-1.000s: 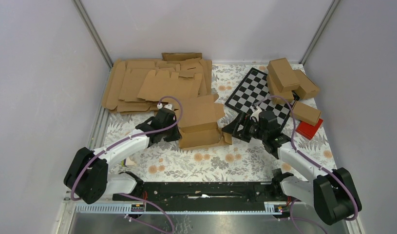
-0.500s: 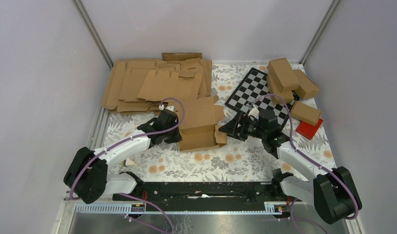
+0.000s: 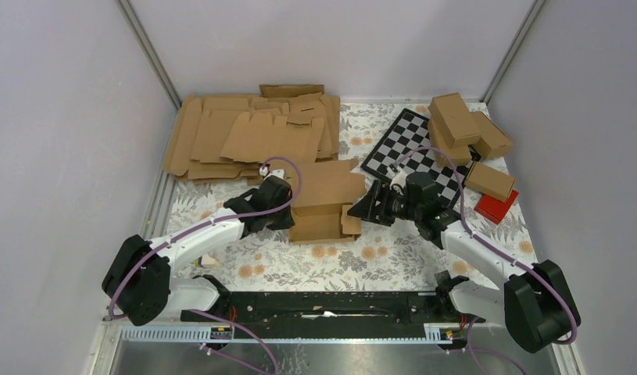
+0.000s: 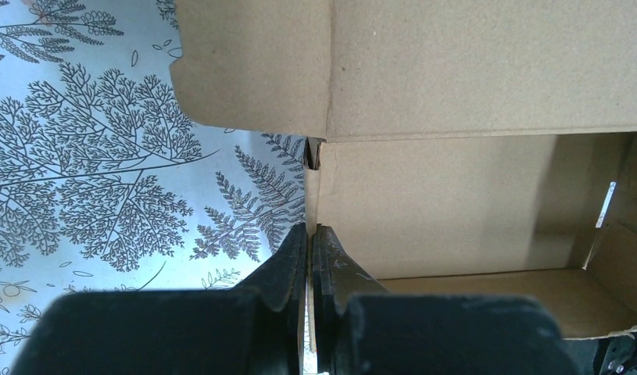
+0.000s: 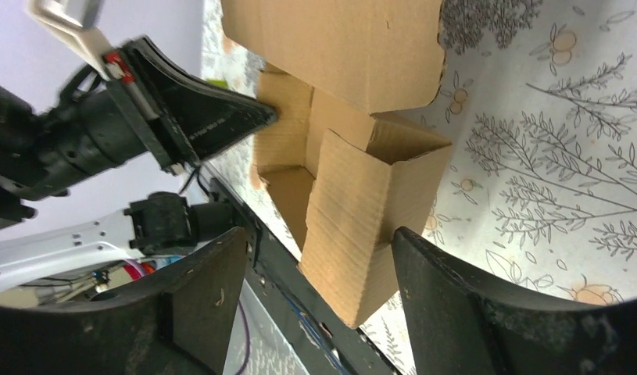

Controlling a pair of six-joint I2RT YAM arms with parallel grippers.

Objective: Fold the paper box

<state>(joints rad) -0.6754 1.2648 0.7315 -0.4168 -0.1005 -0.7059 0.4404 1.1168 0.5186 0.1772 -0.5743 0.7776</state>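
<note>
Nearest the arms, the patterned table cloth [image 3: 338,258] lay bare of card; beyond it, left of the checkered board [image 3: 413,144] and a little nearer than the board's near corner, sat the paper box [image 3: 323,199], half formed, an open trough with its lid panel flat behind it and its right end flap standing loose.

The left gripper [image 4: 309,234] was pressed together on the box's end wall farthest from the board, the thin card edge nipped between its fingertips; the right gripper [image 5: 319,234], on the board's side, stood spread wide, its fingers [image 5: 456,297] either side of the loose end flap and, as far as the wrist view showed, apart from it.

The box looked light, thin corrugated card: stiff across a panel, willing to bend only at its creases, and easily dented by a hard pinch. It would likely slide on the cloth if pushed unheld, and its flaps would likely spring back. A hold low on a wall beside a crease seemed safer than one on a free flap.

Farther off, left of the board, lay the heap of flat blanks [image 3: 237,133]; right of it, finished cartons [image 3: 459,121] and a red block [image 3: 495,207].
</note>
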